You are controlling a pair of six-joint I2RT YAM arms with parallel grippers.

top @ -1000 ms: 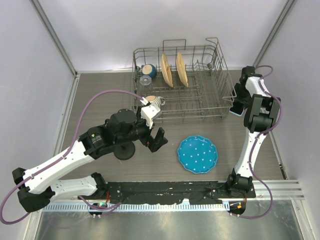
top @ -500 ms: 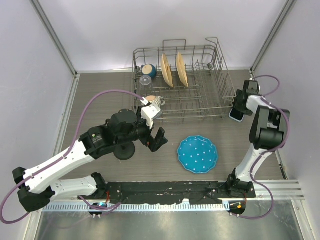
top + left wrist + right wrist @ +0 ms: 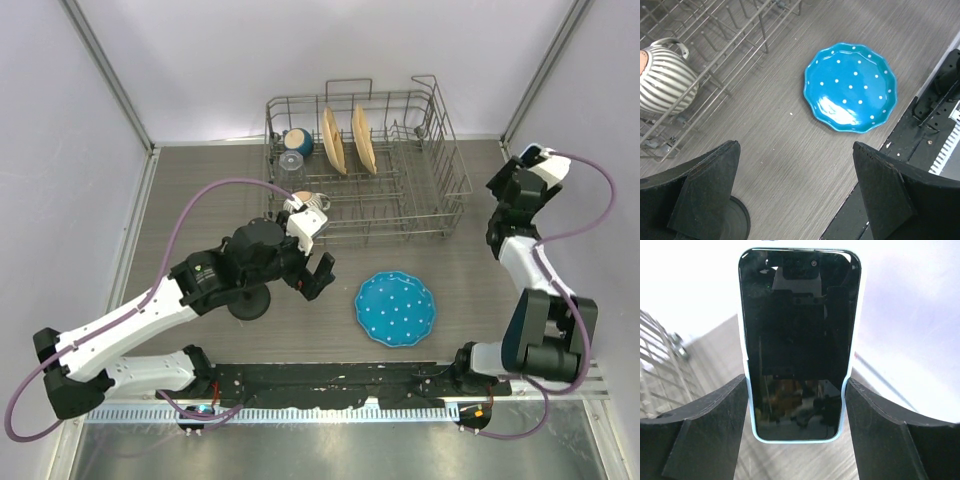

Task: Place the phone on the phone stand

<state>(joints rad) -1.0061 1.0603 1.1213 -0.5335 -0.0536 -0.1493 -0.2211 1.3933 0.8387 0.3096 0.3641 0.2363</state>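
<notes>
1. Now the phone [image 3: 799,340] stands upright, clenched along its lower edges by the right jaws and held aloft at the far right, just right of the dish rack [image 3: 400,190].
2. The phone stand [image 3: 248,303] sits on the table [image 3: 200,190] at the near left, well apart, partly under the left arm; the left jaws hang released.
3. Carry the phone across level, clearing the rack and the blue plate [image 3: 396,308]; the left arm probably needs to give way first.

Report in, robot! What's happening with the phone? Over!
Right claw shut on the phone, held up at far right. Left claw open, empty. Phone stand partly covered by the left arm.
</notes>
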